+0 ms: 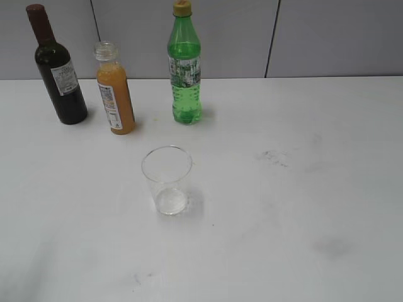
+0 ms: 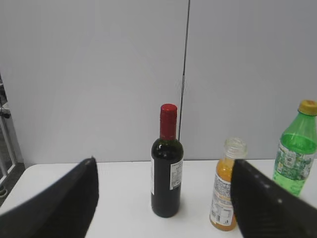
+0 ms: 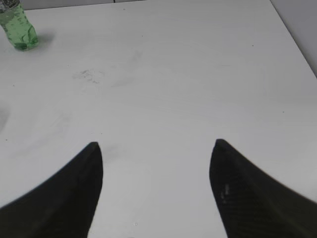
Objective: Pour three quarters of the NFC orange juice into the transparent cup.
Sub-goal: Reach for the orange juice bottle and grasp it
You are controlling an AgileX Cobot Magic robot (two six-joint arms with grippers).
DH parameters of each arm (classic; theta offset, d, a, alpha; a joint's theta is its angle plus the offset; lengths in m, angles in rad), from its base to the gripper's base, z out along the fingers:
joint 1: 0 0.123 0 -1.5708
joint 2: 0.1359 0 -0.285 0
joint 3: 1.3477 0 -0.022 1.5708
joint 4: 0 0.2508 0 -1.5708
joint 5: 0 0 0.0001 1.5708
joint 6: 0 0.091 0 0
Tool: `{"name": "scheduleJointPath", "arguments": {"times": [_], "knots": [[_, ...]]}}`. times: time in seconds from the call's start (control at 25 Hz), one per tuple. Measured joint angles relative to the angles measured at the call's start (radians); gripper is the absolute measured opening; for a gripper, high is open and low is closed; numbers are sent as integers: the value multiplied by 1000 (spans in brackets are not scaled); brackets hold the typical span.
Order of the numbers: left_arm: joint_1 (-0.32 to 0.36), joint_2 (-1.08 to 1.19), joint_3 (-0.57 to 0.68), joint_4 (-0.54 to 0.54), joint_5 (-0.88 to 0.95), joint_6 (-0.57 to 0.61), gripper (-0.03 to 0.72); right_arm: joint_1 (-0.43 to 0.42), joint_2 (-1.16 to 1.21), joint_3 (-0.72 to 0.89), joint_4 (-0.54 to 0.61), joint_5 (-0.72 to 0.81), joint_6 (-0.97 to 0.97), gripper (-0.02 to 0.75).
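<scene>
The NFC orange juice bottle [image 1: 114, 95] stands capless and upright at the back left of the white table, nearly full. It also shows in the left wrist view [image 2: 224, 196], partly behind the right finger. The transparent cup [image 1: 167, 180] stands empty in the middle of the table, in front of the bottles. My left gripper [image 2: 163, 168] is open and empty, well short of the bottles. My right gripper [image 3: 155, 146] is open and empty over bare table. Neither gripper shows in the exterior view.
A dark wine bottle [image 1: 58, 72] with a red cap stands left of the juice; it also shows in the left wrist view [image 2: 167, 168]. A taller green bottle [image 1: 184, 69] stands right of the juice, also in both wrist views [image 2: 296, 151] [image 3: 18, 27]. A grey wall runs behind the table.
</scene>
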Motion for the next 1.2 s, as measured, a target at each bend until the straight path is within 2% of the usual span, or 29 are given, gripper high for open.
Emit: {"name": "scheduleJointPath", "arguments": {"times": [0.28,0.6,0.76,0.96,1.2], "knots": [[0,250,0,0,-197,0,620,0,0,0,0,0,0,519],[0,570,39,22,-539,0,609,0,0,0,0,0,0,519],[0,727,44,118,-654,-21,604,0,0,0,0,0,0,519],[0,914,48,246,-804,-112,597,0,0,0,0,0,0,519],[0,1138,46,339,-1184,-168,594,0,0,0,0,0,0,519]]}}
